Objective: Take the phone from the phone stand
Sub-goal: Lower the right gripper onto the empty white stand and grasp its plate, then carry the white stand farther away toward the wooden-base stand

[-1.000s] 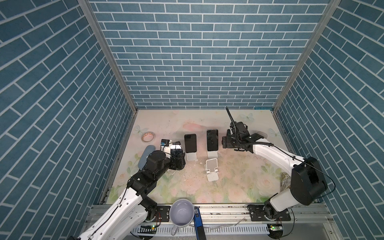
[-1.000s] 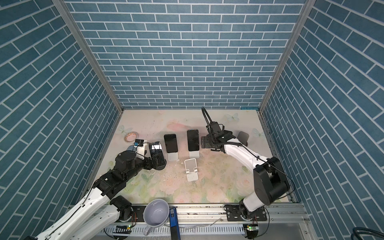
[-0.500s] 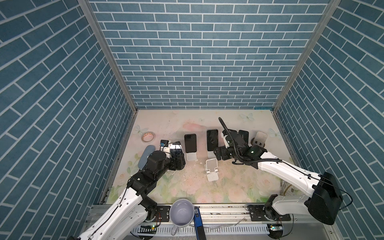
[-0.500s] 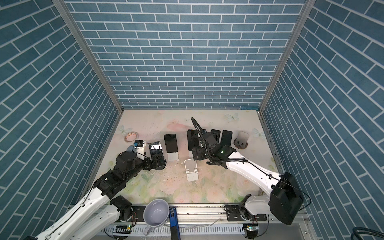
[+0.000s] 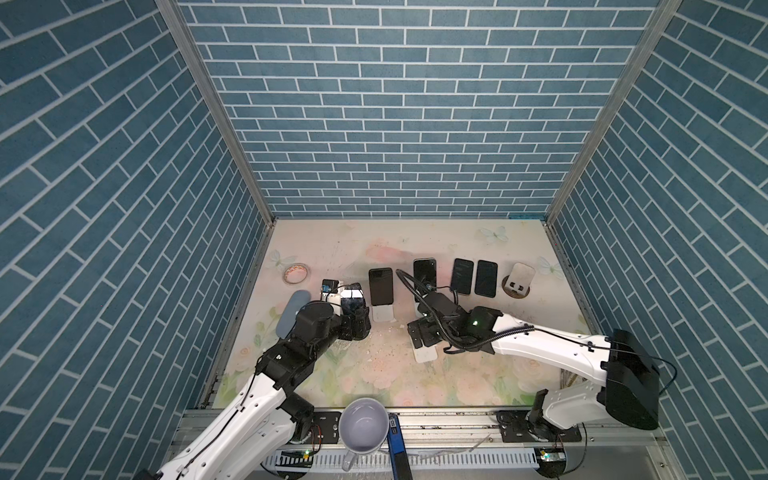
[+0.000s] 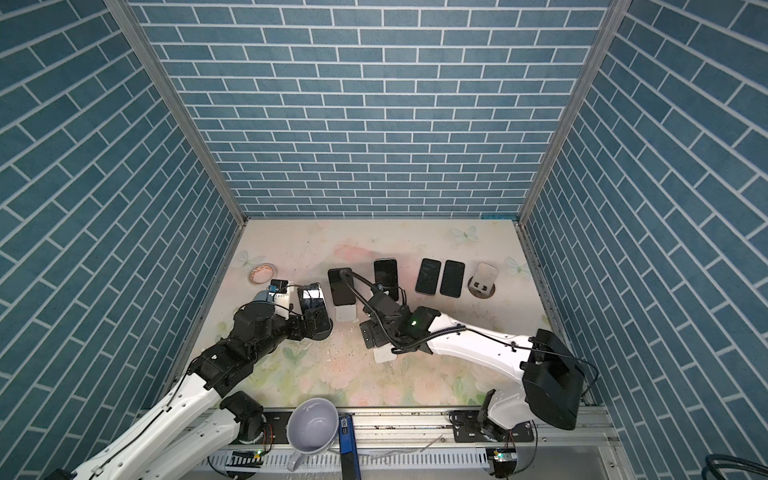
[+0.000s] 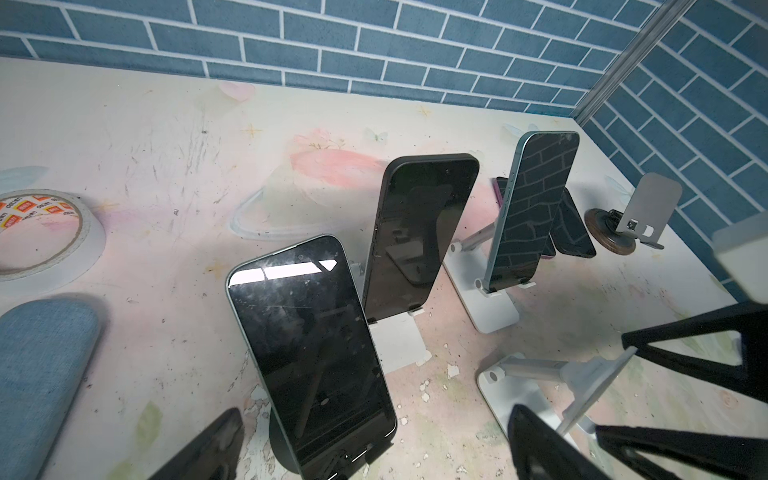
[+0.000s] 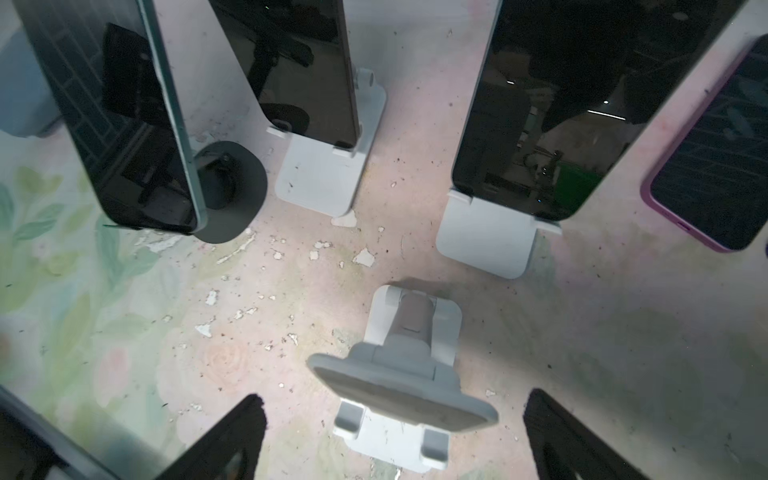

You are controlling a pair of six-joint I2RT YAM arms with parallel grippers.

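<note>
Left wrist view gives me what both top views hide: the left gripper (image 7: 374, 413) has its fingers spread wide, one on each side of the lower end of the dark-screened, teal-edged phone (image 7: 311, 353). There is a clear gap on both sides and nothing is clamped. From above I see only the gripper body crowding that phone. Right wrist view adds the black round stand (image 8: 232, 191) under it, base flat on the floral tabletop (image 8: 124, 311), on the left arm's side.

The phone sits portrait in the cradle. Its long axis is upright, leaning back toward the rear wall, with the screen facing the left wrist camera.

The right gripper (image 8: 395, 398) is spread wide too, straddling the empty white folding stand (image 8: 415, 332) without touching it.

Both top views show two dark phones lying flat (image 5: 462, 276) side by side, right of the stands. The right wrist view catches just one, with a purple case rim.
</note>
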